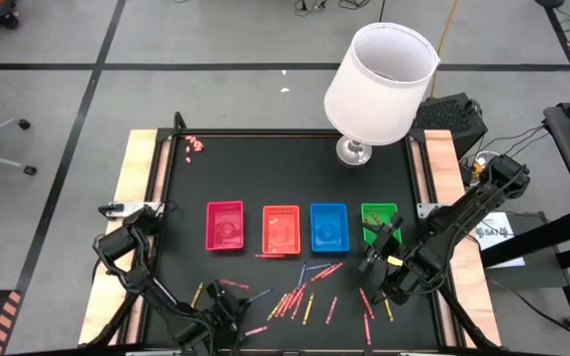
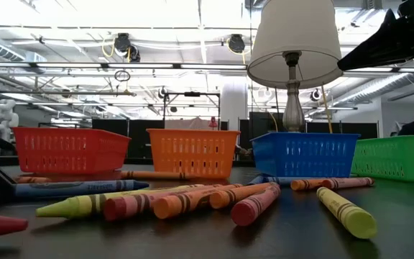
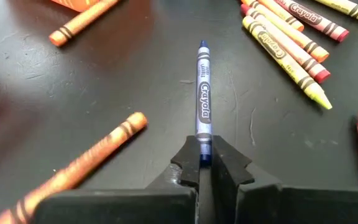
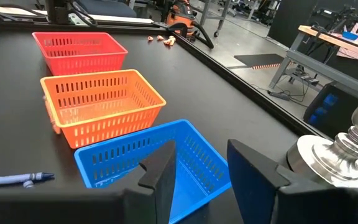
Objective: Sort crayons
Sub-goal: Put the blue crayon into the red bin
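Closest to the low camera, loose crayons (image 2: 192, 200) lie flat on the black table (image 1: 285, 173): yellow, pink, orange and red sticks in paper wrappers, scattered along the near edge in front of the baskets.

From left to right stand a red basket (image 1: 225, 225), an orange basket (image 1: 281, 228), a blue basket (image 1: 329, 225) and a green basket (image 1: 378, 222), in one row with small gaps between them. The wrist view shows the first three baskets bare inside; the green one's inside cannot be told.

At the near left, the left gripper (image 3: 205, 163) has its fingers clenched on the end of a blue crayon (image 3: 204, 93), which lies flat on the table, its point facing away from the fingers.

The right gripper (image 4: 197, 168) hovers above the blue and green baskets, fingers apart and holding nothing.

A white-shaded lamp (image 1: 379, 84) stands at the far edge.
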{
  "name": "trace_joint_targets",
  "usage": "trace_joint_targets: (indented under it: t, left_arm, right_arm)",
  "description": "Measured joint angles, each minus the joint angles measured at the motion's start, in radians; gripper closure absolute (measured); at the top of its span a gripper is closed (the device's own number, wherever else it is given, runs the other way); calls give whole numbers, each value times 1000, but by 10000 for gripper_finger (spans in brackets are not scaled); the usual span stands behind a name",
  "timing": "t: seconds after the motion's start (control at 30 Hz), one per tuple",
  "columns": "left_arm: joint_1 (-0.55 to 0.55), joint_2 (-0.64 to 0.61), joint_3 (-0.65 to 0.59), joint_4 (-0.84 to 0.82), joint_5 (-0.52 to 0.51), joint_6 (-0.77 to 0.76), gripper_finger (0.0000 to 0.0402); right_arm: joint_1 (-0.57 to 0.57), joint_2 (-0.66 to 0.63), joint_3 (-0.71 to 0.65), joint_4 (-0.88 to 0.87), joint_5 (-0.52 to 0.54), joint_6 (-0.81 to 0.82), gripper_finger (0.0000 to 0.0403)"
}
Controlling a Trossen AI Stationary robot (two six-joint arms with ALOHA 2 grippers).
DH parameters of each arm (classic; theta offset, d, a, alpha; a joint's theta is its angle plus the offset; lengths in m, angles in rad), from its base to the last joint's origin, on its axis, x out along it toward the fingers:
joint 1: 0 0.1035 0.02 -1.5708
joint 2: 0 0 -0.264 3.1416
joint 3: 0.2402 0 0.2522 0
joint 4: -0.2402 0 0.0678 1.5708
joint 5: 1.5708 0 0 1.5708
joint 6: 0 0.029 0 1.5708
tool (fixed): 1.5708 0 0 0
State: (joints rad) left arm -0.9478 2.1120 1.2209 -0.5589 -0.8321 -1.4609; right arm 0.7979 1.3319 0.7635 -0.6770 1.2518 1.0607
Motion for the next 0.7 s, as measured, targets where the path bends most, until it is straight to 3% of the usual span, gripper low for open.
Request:
trace_joint_targets:
  t: [0.7]
  left_arm:
    - [3, -97, -4, -66, -21, 44, 388]
  right_arm:
    - [0, 0, 0, 0, 0, 0, 275]
